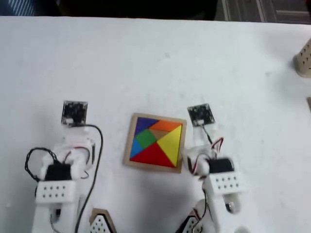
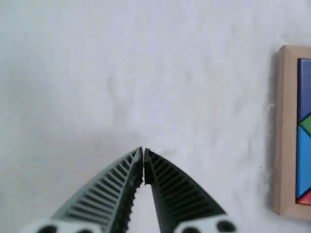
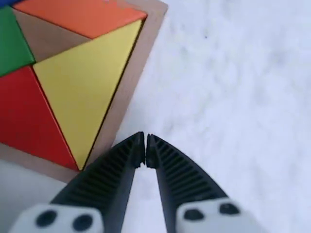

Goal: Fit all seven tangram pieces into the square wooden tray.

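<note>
The square wooden tray [image 1: 129, 143] lies on the white table between the two arms. Inside it are a red triangle [image 1: 155, 155], a yellow triangle [image 1: 173, 141], an orange piece [image 1: 166, 125], a purple piece [image 1: 143, 124], a green piece [image 1: 145, 138], a light blue triangle [image 1: 136, 147] and a small brown triangle [image 1: 158, 133], lying flat. My left gripper [image 2: 144, 158] is shut and holds nothing, low over bare table beside the tray's rim [image 2: 286, 131]. My right gripper [image 3: 146, 143] is shut with nothing in it, just off the tray's rim [image 3: 131, 92] by the yellow triangle [image 3: 82, 92].
The left arm [image 1: 73, 141] stands left of the tray, the right arm [image 1: 209, 162] close against its right side. A beige perforated object [image 1: 303, 60] sits at the far right edge. Another wood-rimmed perforated piece [image 1: 100, 222] lies at the near edge.
</note>
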Robot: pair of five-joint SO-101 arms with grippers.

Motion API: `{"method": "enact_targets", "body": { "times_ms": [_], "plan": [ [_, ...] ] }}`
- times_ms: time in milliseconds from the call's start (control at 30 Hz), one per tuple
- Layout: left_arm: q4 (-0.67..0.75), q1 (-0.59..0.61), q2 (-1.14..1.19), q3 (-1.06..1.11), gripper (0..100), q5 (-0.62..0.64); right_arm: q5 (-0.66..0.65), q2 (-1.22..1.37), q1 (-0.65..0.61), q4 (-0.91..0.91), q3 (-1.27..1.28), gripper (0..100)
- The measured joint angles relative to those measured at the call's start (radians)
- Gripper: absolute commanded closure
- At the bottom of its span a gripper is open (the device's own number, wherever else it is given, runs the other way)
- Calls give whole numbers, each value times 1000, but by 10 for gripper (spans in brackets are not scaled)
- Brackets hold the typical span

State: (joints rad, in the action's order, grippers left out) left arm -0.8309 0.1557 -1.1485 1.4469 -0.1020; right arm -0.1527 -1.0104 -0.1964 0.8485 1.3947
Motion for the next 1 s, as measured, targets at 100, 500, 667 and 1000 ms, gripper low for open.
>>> {"method": "enact_targets", "body": {
  "times_ms": [100, 500, 667, 1000],
  "plan": [
    [-48, 0, -101, 69, 977, 0, -83, -118, -5, -34, 118, 981],
    [-350, 2, -628, 229, 976, 0, -110, -514, 0, 305, 221, 981],
    [-414, 14, -666, 245, 976, 0, -110, -669, 2, 376, 270, 981],
    [-450, 18, -666, 249, 976, 0, -109, -773, 3, 411, 287, 981]
  ]
}}
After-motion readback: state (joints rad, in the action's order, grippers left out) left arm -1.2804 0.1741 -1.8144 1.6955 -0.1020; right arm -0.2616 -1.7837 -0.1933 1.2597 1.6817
